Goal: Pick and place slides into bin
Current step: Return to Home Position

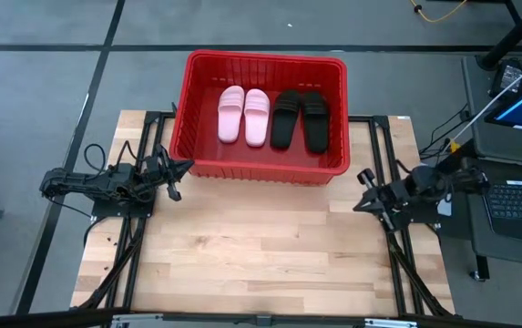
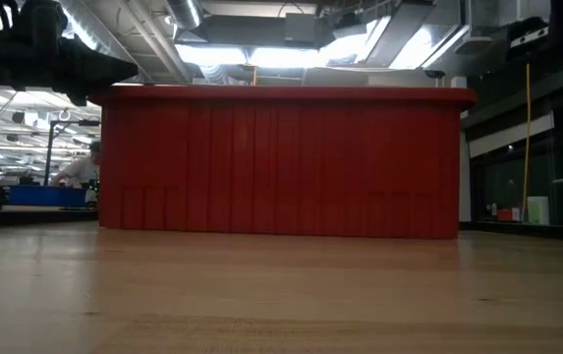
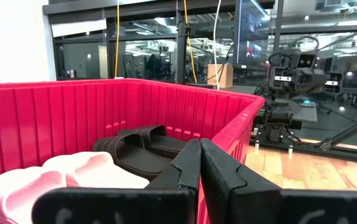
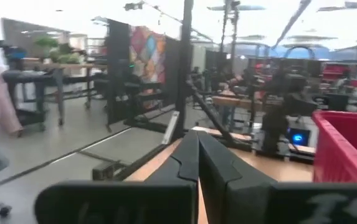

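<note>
The red bin (image 1: 262,162) stands at the table's far middle; it fills the low view (image 2: 281,162). Inside lie two pale pink slides (image 1: 243,115) side by side and two black slides (image 1: 300,118) to their right, soles on the bin floor. They also show in the left wrist view: pink slides (image 3: 53,180), black slides (image 3: 141,146). My left gripper (image 1: 186,166) is shut and empty just outside the bin's near left corner. My right gripper (image 1: 359,204) is shut and empty right of the bin, at the table's right side.
The bare wooden tabletop (image 1: 261,246) lies open in front of the bin. A desk with a laptop (image 1: 520,196) and cables stands beyond the table's right edge. A person (image 2: 80,172) sits far off in the room behind.
</note>
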Robot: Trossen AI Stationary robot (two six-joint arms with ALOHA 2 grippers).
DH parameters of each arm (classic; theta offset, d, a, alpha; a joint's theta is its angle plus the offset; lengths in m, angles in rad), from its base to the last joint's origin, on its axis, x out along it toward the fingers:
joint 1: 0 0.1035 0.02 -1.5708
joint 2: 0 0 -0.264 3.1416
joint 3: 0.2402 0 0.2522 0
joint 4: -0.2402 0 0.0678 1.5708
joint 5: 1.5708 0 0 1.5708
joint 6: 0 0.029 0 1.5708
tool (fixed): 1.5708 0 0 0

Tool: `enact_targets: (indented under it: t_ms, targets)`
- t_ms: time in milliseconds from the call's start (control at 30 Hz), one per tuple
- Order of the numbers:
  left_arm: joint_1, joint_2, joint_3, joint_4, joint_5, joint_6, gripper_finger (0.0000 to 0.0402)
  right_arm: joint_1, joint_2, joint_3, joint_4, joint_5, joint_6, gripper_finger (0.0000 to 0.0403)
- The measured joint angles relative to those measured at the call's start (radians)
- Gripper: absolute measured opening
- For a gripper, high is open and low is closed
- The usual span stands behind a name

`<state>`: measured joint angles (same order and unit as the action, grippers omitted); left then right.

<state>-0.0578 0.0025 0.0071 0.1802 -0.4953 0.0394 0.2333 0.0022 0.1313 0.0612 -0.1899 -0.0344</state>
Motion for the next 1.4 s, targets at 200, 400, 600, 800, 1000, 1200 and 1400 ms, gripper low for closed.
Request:
enact_targets:
  t_ms: [200, 400, 600, 800, 1000, 1200, 1400]
  targets:
    - [0.000, 0.000, 0.000, 0.000, 0.000, 0.000, 0.0005, 0.064, -0.001, -0.053, 0.014, 0.132, 0.024, 0.0006]
    - [0.000, 0.000, 0.000, 0.000, 0.000, 0.000, 0.0007, 0.103, 0.001, -0.122, 0.007, 0.194, -0.046, 0.0006]
    - [0.000, 0.000, 0.000, 0.000, 0.000, 0.000, 0.0004, 0.103, 0.012, -0.125, -0.029, 0.196, -0.057, 0.0006]
    - [0.000, 0.000, 0.000, -0.001, 0.000, 0.000, 0.0008, 0.103, 0.013, -0.125, -0.030, 0.197, 0.002, 0.0006]
    - [0.000, 0.000, 0.000, -0.001, 0.000, 0.000, 0.0004, 0.103, 0.013, -0.125, -0.030, 0.197, 0.004, 0.0006]
    - [0.000, 0.000, 0.000, -0.001, 0.000, 0.000, 0.0008, 0.103, 0.013, -0.125, -0.030, 0.197, 0.004, 0.0006]
    - [0.000, 0.000, 0.000, -0.001, 0.000, 0.000, 0.0004, 0.103, 0.013, -0.125, -0.030, 0.197, 0.004, 0.0006]
